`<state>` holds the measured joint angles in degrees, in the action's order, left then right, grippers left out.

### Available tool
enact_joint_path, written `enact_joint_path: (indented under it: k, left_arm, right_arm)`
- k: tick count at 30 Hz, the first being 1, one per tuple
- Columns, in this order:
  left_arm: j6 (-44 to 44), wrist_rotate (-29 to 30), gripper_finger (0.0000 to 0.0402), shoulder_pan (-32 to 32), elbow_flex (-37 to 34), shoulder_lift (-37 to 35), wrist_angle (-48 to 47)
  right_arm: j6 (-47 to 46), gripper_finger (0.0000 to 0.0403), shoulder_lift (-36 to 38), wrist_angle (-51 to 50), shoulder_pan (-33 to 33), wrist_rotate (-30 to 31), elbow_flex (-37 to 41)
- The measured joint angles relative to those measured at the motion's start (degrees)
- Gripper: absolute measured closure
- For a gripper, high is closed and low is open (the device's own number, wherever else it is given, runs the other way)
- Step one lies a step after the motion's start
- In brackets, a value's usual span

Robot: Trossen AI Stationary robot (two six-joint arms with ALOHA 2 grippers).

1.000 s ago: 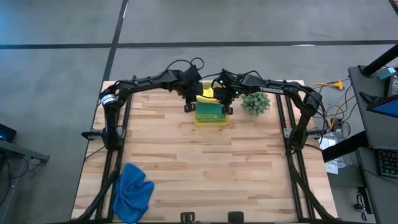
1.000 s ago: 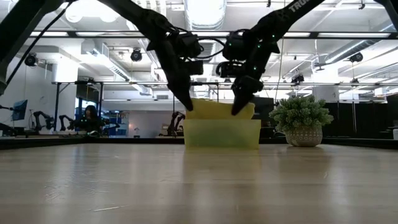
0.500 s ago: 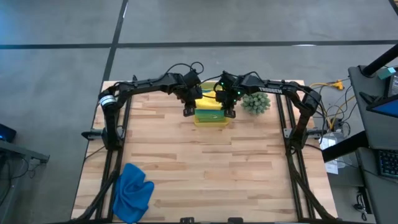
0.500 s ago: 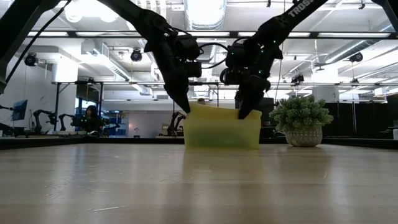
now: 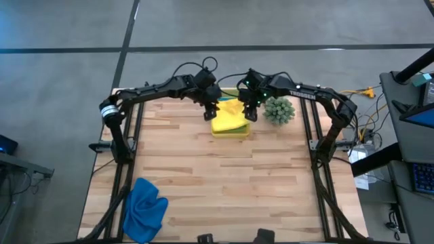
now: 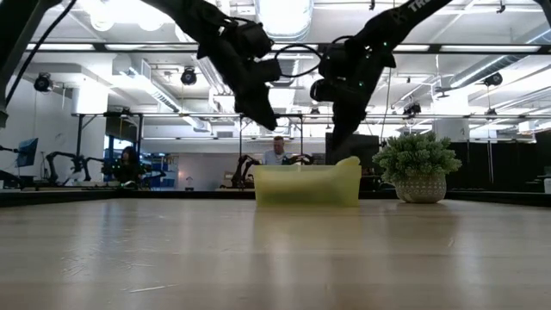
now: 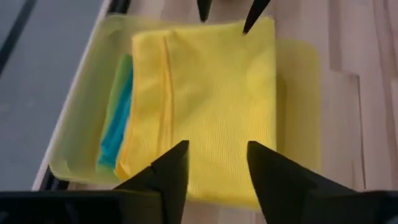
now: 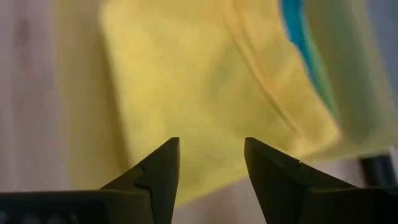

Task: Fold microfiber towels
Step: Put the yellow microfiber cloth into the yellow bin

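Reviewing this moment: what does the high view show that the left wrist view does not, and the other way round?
Only the high view shows the blue towel crumpled at the table's near left corner, the small green plant beside the bin, and both arms reaching over the bin. Only the left wrist view shows up close the lime green towel and teal towel edges peeking out under the yellow one, inside the translucent bin. Both show the folded yellow towel lying on top in the bin, with the left gripper and right gripper open above it, holding nothing.

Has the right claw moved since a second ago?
Yes. In the low view the right claw has lifted clear of the bin rim it was dipping to, now open above it.
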<state>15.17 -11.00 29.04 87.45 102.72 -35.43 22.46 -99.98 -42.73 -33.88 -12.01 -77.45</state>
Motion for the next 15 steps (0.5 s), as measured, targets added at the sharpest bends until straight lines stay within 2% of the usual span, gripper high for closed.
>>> enact_joint_path:
  k: [4,10,15]
  left_arm:
    - [-2.8,-0.8,0.0306,0.0,0.0,2.5,1.4]
    - [-2.9,-3.7,0.0390,-0.3,0.0,6.0,1.8]
    - [-2.8,-2.7,0.0391,-0.1,0.0,8.2,2.2]
  right_arm:
    - [-1.2,0.0254,0.0,-1.8,-0.6,0.2,0.0]
    - [-1.4,0.0306,-1.0,-2.6,1.2,-2.8,2.4]
    - [-3.1,0.0355,-3.8,-0.9,2.6,-1.3,3.3]
